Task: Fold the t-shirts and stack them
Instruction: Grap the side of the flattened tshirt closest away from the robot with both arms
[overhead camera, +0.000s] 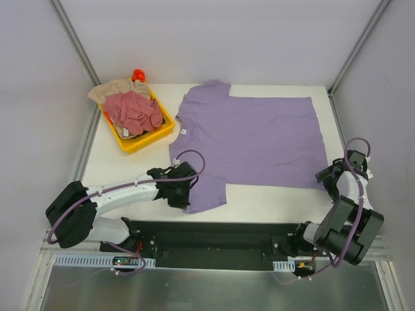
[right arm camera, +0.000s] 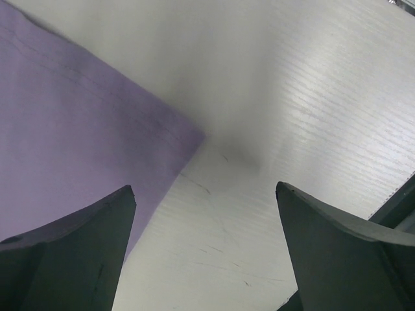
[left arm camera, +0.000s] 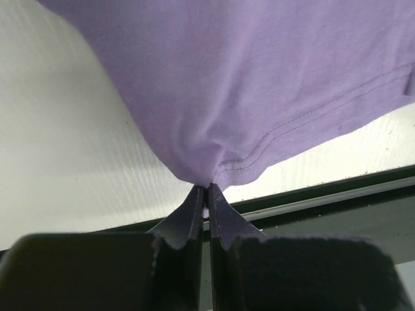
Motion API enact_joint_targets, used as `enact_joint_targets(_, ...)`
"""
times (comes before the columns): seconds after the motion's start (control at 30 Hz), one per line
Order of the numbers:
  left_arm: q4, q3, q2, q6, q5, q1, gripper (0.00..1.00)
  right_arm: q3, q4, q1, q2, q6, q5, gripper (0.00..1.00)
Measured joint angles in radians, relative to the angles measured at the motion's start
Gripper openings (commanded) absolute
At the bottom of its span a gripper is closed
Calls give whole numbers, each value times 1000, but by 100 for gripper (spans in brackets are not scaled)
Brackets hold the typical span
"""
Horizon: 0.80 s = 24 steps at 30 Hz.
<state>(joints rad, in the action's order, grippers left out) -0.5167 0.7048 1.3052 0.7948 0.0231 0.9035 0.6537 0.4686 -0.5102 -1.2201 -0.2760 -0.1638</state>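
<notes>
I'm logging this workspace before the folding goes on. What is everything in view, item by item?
lavender t-shirt: one, lavender-purple, spread flat across the middle of the table
pink-red t-shirt: one, dusty pink-red, crumpled on top in the tray
beige t-shirt: one, beige, crumpled at the tray's far side, partly under the pink-red one
yellow tray: one, yellow, far-left part of the table
small red object: one, red-orange, behind the tray, too small to identify
table: one, white
left end effector: one, black, shut on the lavender t-shirt's near sleeve hem
right end effector: one, black, open, by the lavender t-shirt's near-right corner
</notes>
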Motion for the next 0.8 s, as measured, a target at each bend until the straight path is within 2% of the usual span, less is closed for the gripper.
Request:
enact_joint_targets(0.17, 6, 6, -6, -27, -14, 0, 0, 19, -41, 0, -85, -6, -3, 69)
enact_joint_targets(0.4, 11, 11, -5, -46, -15, 0, 0, 53, -75, -1, -176, -7, 14, 60)
enact_joint_targets(0.8, 11, 11, -16, -51, -24, 0, 0, 77, -88, -3, -215, 3, -8, 26)
